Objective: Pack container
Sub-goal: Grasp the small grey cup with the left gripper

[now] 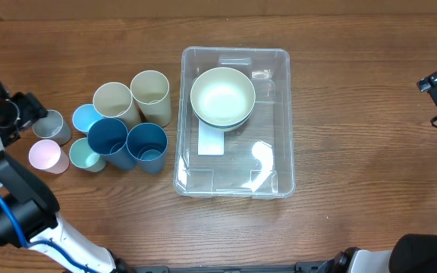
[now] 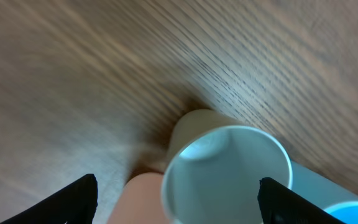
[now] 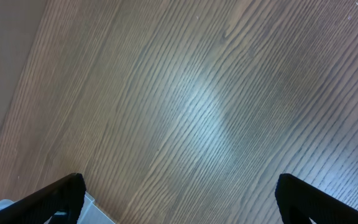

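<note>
The left gripper's (image 2: 178, 183) jaws are above the grey cup (image 1: 51, 127) near the surface's (image 1: 355, 114) left edge. They are standing wide, gripping nothing, readying pickup. The right gripper's (image 3: 179, 180) jaws are gaping, empty.

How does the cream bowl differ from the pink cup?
The cream bowl is much wider than the pink cup. The bowl sits inside the clear container; the cup stands on the table, outside it. Both stand upright, open side up.
</note>
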Robot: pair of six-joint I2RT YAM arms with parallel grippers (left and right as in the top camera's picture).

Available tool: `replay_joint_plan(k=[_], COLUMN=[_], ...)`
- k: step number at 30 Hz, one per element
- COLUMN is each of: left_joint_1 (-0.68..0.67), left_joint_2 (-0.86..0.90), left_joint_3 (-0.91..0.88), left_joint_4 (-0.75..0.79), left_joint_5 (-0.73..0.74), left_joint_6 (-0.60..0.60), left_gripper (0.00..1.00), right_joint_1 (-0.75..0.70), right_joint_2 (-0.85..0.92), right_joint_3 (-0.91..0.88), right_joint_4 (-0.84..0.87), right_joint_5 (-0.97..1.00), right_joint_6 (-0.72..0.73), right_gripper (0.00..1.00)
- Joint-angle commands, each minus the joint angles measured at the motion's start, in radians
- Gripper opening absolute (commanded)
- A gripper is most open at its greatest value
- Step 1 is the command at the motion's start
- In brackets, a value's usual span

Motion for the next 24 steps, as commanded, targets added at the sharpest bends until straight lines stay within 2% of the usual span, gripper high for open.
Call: replay_joint_plan(k=[1,6,8,9,11,18,24], left_joint_1=[-0.009,-0.007,-0.007,-0.008,-0.008,-0.008,-0.008], left_joint_2=[0.057,0.079,0.079,0.079,0.079,0.079,0.079], left_joint_3=[0.010,0.010,0.010,0.009,0.009,0.009,-0.022], left_joint_4=[0.017,0.027,0.036,0.042,0.053,0.069,0.073], left_joint_5=[0.019,0.015,0.014,0.014,0.006,-0.016,-0.016], left_joint_6=[0.060,0.061,0.068,0.077,0.079,0.084,0.086], left_gripper=[0.80,0.72,0.62,0.53,0.47,0.45,0.50], right_joint_1=[-0.003,-0.003,-0.003,-0.003,-0.003,-0.003,-0.003], right_joint_2=[0.000,0.000,0.000,0.000,0.000,0.000,0.000], right_joint_3=[0.003,0.003,0.003,0.003,0.003,0.003,0.003], right_joint_4=[0.005,0.005,0.005,0.005,0.005,0.005,0.005], right_joint_5=[-0.001,-0.001,-0.001,-0.001,-0.001,-0.001,-0.001], right_joint_6=[0.005,0.005,0.005,0.005,0.005,0.005,0.005], right_gripper=[1.00,1.00,1.00,1.00,1.00,1.00,1.00])
